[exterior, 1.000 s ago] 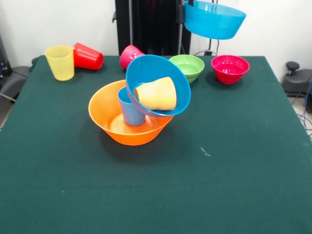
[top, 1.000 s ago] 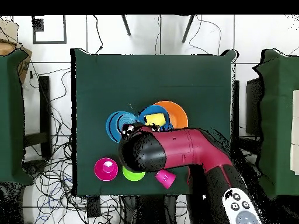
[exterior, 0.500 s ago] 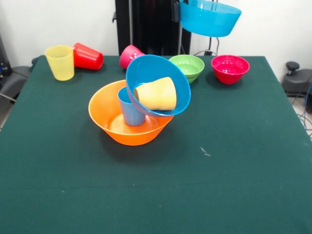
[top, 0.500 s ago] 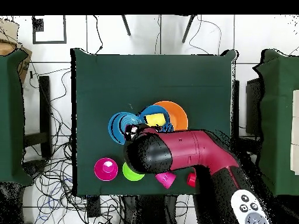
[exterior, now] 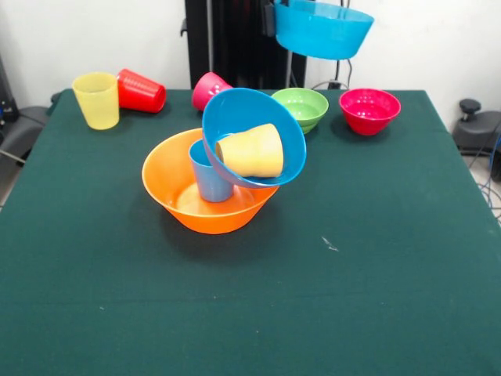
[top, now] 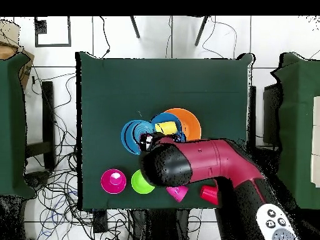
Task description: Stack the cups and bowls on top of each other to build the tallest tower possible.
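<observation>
A large orange bowl [exterior: 176, 200] sits mid-table with a light blue cup [exterior: 210, 182] standing in it. A large blue bowl [exterior: 243, 106] leans tilted on that cup, and a pale yellow cup [exterior: 252, 150] lies on its side inside it. High above and behind this tower hangs the small blue bowl [exterior: 321, 30]. My gripper [exterior: 271, 17] is shut on its left rim. From overhead the small blue bowl [top: 132, 136] shows beside the orange bowl [top: 190, 122], with my gripper [top: 147, 141] at its edge.
At the table's far edge a yellow cup [exterior: 96, 99] stands upright, while a red cup [exterior: 141, 91] and a pink cup [exterior: 207, 88] lie on their sides. A green bowl [exterior: 300, 106] and a magenta bowl [exterior: 369, 110] rest upright there. My arm [top: 200, 162] overhangs that row.
The held small blue bowl has drifted left in the front view, closer to above the tower. The arm swung with it. Nothing on the table moved.
</observation>
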Motion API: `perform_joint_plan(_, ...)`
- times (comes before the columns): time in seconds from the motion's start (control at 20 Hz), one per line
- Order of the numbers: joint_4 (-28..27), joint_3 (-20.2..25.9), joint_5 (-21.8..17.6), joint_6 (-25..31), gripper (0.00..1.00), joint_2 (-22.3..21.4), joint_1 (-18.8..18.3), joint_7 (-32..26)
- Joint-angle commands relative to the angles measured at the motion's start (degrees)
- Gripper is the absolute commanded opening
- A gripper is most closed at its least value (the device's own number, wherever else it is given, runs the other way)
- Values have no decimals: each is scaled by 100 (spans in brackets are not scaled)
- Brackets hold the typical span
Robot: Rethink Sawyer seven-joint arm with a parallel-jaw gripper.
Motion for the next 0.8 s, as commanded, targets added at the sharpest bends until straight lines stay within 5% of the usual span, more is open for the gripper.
perform_joint_plan(0.05, 387, 552, -564, 569, 0, 381, -351, -1559)
perform_joint_plan(0.8, 311, 999, -1020, 711, 0, 704, -986, -1656)
